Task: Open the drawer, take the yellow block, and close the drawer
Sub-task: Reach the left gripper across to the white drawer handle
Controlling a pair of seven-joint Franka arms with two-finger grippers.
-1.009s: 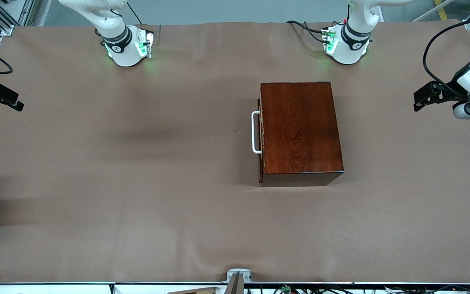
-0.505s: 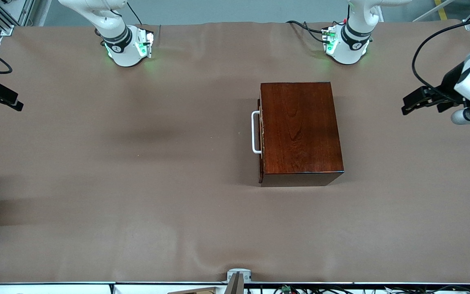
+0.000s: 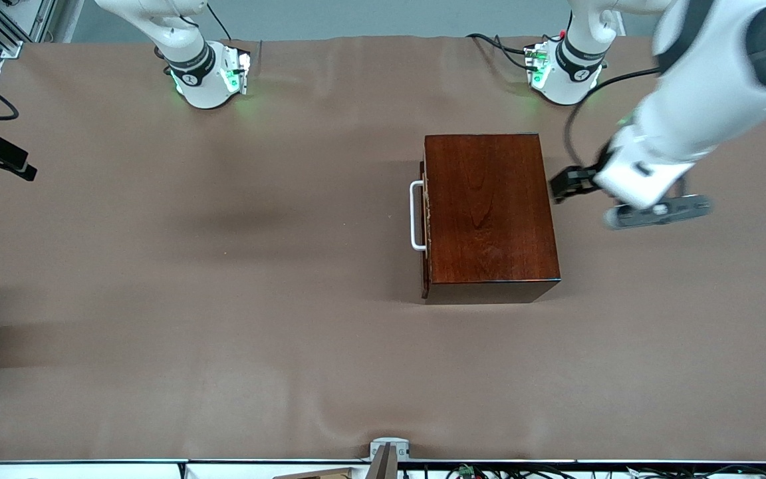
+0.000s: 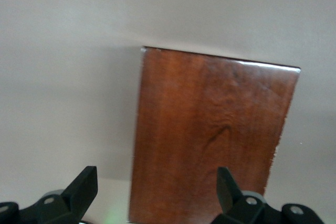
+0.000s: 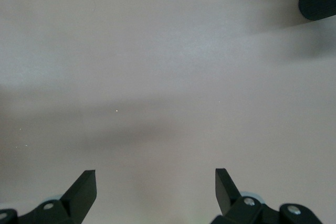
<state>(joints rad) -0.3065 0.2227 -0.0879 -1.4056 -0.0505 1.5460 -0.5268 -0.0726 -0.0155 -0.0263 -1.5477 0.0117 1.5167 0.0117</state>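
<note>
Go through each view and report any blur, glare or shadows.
Front view: the left arm is smeared by motion; the wooden box is sharp, with shadow on the table beside it. Left wrist view: a pale sheen lies along the box's top edge. Right wrist view: soft shadow bands cross the cloth.

The left pincer [image 3: 564, 184] has swung in from the table's end to just beside the wooden box [image 3: 489, 213].

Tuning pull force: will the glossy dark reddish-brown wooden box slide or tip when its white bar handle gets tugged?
The glossy dark reddish-brown wooden box looks broad and low, so tipping seems unlikely. It sits loose on the brown cloth-covered table, unclamped, so it may slide. The white U-shaped bar handle looks rigid. The open left gripper high above the table might come down to brace it.
</note>
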